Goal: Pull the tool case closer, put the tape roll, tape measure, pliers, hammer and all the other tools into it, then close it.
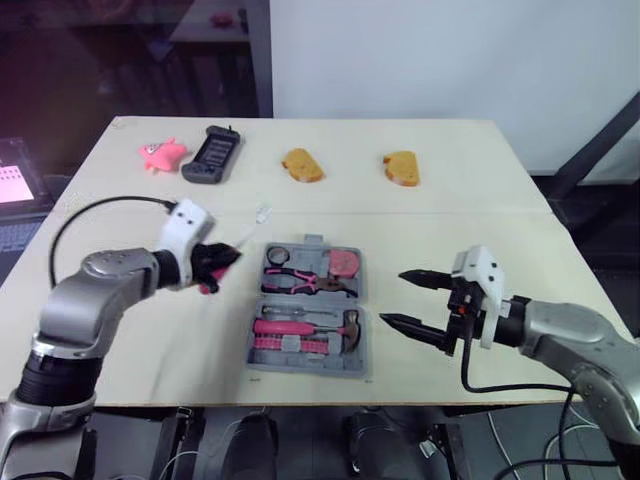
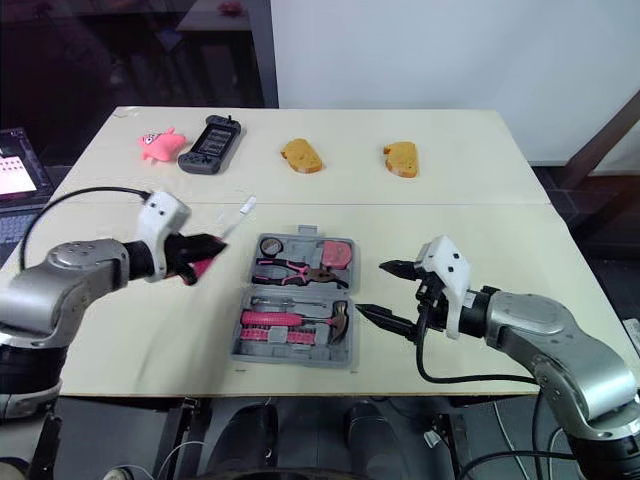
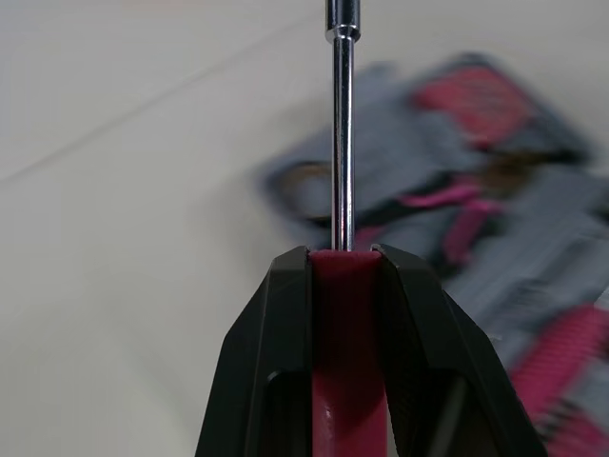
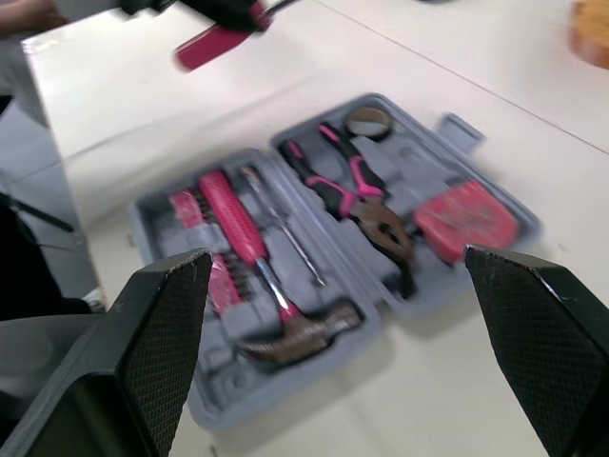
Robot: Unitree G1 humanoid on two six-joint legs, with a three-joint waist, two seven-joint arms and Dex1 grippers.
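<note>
The grey tool case (image 1: 311, 342) lies open near the table's front edge, between my two arms. Inside it I see the tape roll (image 1: 277, 256), pink-handled pliers (image 1: 308, 282), a pink tape measure (image 1: 344, 262) and the hammer (image 1: 310, 327). My left gripper (image 1: 222, 260) is shut on a pink-handled screwdriver (image 3: 340, 143), held well above the table to the left of the case, its metal shaft pointing away toward the table's middle. My right gripper (image 1: 410, 298) stands open just right of the case, nothing between its fingers.
Along the table's far side lie a pink toy (image 1: 162, 153), a dark handheld device (image 1: 211, 154) and two pieces of toast (image 1: 301, 165) (image 1: 401, 168). A laptop (image 1: 15, 185) sits off the table's left edge.
</note>
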